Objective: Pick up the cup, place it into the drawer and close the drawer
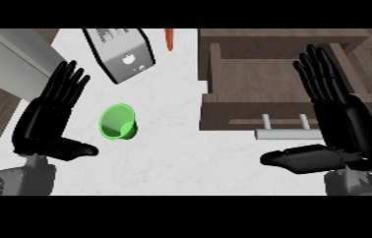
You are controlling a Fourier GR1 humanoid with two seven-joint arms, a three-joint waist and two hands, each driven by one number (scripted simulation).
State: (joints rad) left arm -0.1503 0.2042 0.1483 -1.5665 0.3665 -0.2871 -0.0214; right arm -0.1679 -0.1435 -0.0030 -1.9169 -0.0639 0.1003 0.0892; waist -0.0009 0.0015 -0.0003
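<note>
Green cup (pixel 118 122) prob. light, hard, slippery; grab round its sides. Left hand (pixel 49 119) & right hand (pixel 333 119) flat, holding nothing. Drawer (pixel 218 92) open.

Even, bright light from above; white worktop (pixel 181 158) nearly washed out. Faint soft shadow beside the drawer (pixel 254 84). No glare.

The right hand (pixel 335 115) covers the right part of the open drawer (pixel 247 79), hiding the right end of its handle (pixel 285 132) and part of its right wall. Above the drawer, the wooden cabinet (pixel 283 34) is cut off by the view's top edge, as are the orange object (pixel 170 38) and grey box (pixel 120 52) left of the drawer.
</note>
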